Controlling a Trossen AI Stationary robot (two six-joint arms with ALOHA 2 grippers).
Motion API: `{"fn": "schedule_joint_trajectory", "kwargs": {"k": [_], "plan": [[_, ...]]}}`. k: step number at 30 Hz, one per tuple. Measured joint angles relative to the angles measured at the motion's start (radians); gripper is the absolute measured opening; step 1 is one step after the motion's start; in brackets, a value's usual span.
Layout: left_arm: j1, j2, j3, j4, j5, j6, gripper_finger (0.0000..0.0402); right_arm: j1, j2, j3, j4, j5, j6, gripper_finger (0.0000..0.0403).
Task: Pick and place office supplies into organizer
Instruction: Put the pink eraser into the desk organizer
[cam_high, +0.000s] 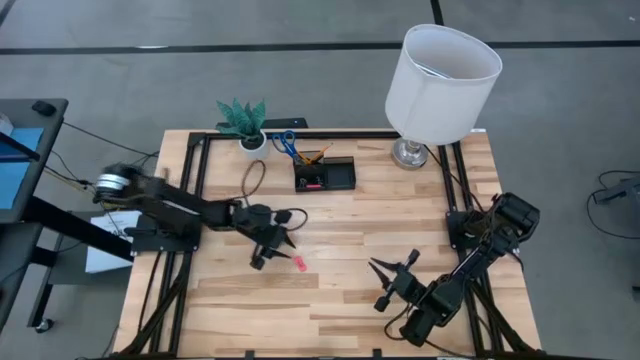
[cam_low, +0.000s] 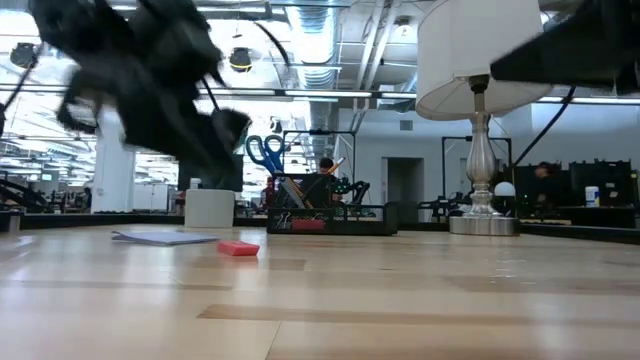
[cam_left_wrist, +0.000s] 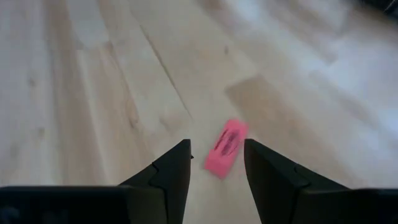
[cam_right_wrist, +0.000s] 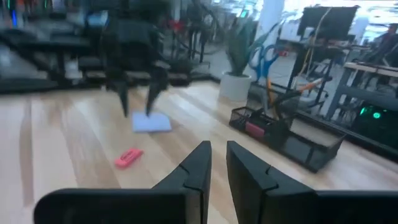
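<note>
Revealing note pad (cam_right_wrist: 152, 122) (right wrist and low views)

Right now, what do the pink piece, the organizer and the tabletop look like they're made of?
Pink piece: looks like a rubber eraser, matte, with a dark printed mark; can't be sure.
Organizer: black wire mesh, probably metal; its walls show a see-through grid.
Tabletop: light wood planks with visible grain and seams, slight sheen; could be laminate.

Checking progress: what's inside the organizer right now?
The organizer holds blue-handled scissors and orange pens standing in its cup section, plus a pink-red piece in a low tray. The cup's bottom is hidden by its walls. A pink eraser lies on the table.
</note>
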Motion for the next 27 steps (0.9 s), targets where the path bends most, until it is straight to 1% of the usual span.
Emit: {"fn": "schedule_joint_trajectory", "kwargs": {"k": [3,8,10,13,16,18,21,24,27], "plan": [[-0.036,-0.224,0.0,-0.153,0.005,-0.049,0.0142,0.003,0.0,-0.088,0.159,0.033,0.014,0.0044],[-0.133,-0.562,0.0,-0.307,0.006,-0.063,0.0142,-0.026,0.001,-0.217,0.483,0.017,0.0,0.0044],[-0.173,-0.678,0.0,-0.356,-0.022,-0.08,0.0142,-0.05,0.001,-0.232,0.584,-0.03,-0.065,0.0044],[-0.234,-0.821,0.0,-0.413,-0.092,-0.119,0.0142,-0.096,0.001,-0.219,0.707,-0.139,-0.23,0.0044],[-0.285,-0.923,0.0,-0.45,-0.18,-0.164,0.0142,-0.149,0.001,-0.188,0.809,-0.233,-0.375,0.0047],[-0.312,-0.972,0.0,-0.479,-0.245,-0.204,0.0142,-0.176,0.014,-0.161,0.859,-0.25,-0.431,0.0055],[-0.343,-1.035,-0.001,-0.555,-0.316,-0.242,0.0142,-0.201,0.095,-0.105,0.921,-0.257,-0.499,0.0076],[-0.367,-1.092,-0.001,-0.619,-0.339,-0.254,0.0142,-0.22,0.213,-0.017,0.967,-0.259,-0.511,0.0106],[-0.386,-1.142,-0.002,-0.647,-0.339,-0.267,0.0142,-0.231,0.325,0.08,0.979,-0.223,-0.515,0.014]]}}
